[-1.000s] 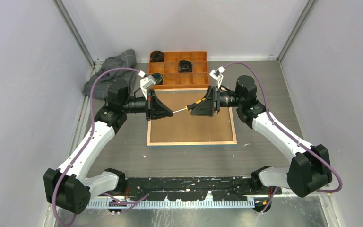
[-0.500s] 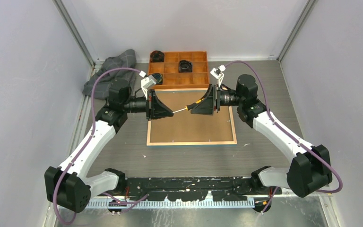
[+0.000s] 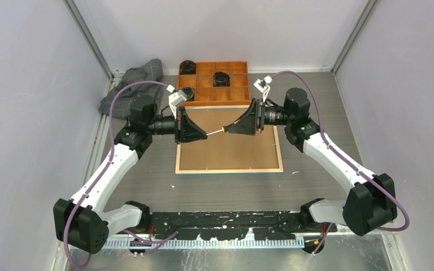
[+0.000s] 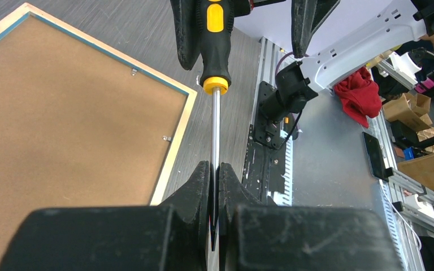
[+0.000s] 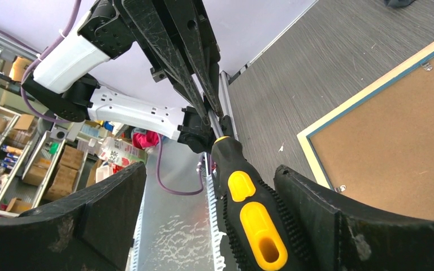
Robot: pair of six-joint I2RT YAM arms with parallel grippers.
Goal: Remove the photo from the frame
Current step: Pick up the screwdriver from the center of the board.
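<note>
Left gripper point(image 4: 215, 172) clamped tight on screwdriver point(image 4: 215, 39) shaft, above frame point(image 3: 229, 170). Right gripper point(image 3: 233, 126) spread wide around handle, no grip. Frame face-down, backing board point(image 3: 226, 151) up.

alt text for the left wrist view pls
The left gripper, at the bottom edge, is shut on the steel shaft of a black-and-yellow-handled screwdriver, whose handle sits inside the open right gripper at the top. To the left, a wood-rimmed picture frame lies face down on the grey table, its brown backing board showing.
</note>
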